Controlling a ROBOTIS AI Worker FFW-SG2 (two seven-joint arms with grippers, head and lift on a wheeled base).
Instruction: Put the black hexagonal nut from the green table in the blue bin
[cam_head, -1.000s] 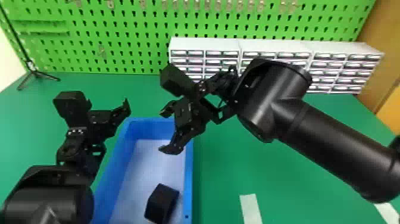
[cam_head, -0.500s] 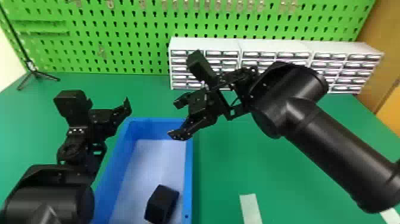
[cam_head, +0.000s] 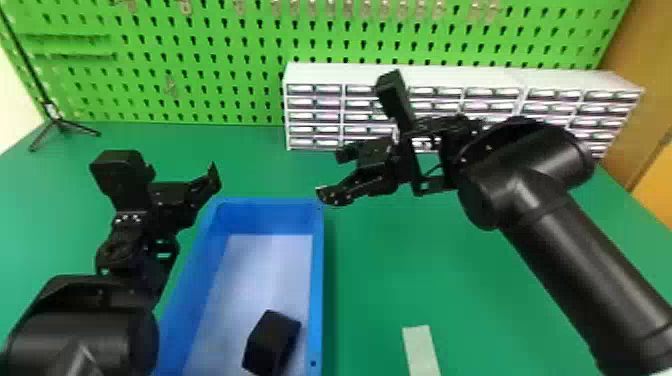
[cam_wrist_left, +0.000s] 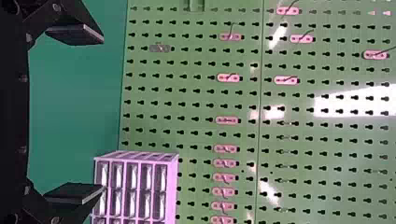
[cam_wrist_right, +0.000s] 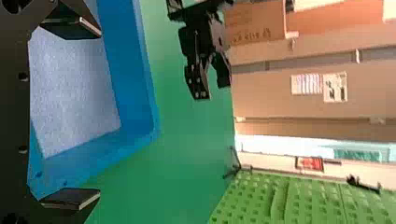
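On my head view I see a green pegboard (cam_head: 215, 90) with metal hooks (cam_head: 185, 6), white drawer units (cam_head: 320, 74) before it, a tripod (cam_head: 58, 121) at far left and a pale strip (cam_head: 421, 350) low down. My right wrist view shows posted papers (cam_wrist_right: 335, 87).

The right gripper (cam_head: 330, 172) has its 2 fingers wide apart, the blue bin (cam_wrist_right: 125, 46) showing between them; past the bin, the left gripper (cam_head: 213, 177) hangs over the green table (cam_wrist_right: 187, 154); farther from the bin are 1 black tripod (cam_wrist_right: 236, 163) and a green pegboard (cam_wrist_right: 280, 198).
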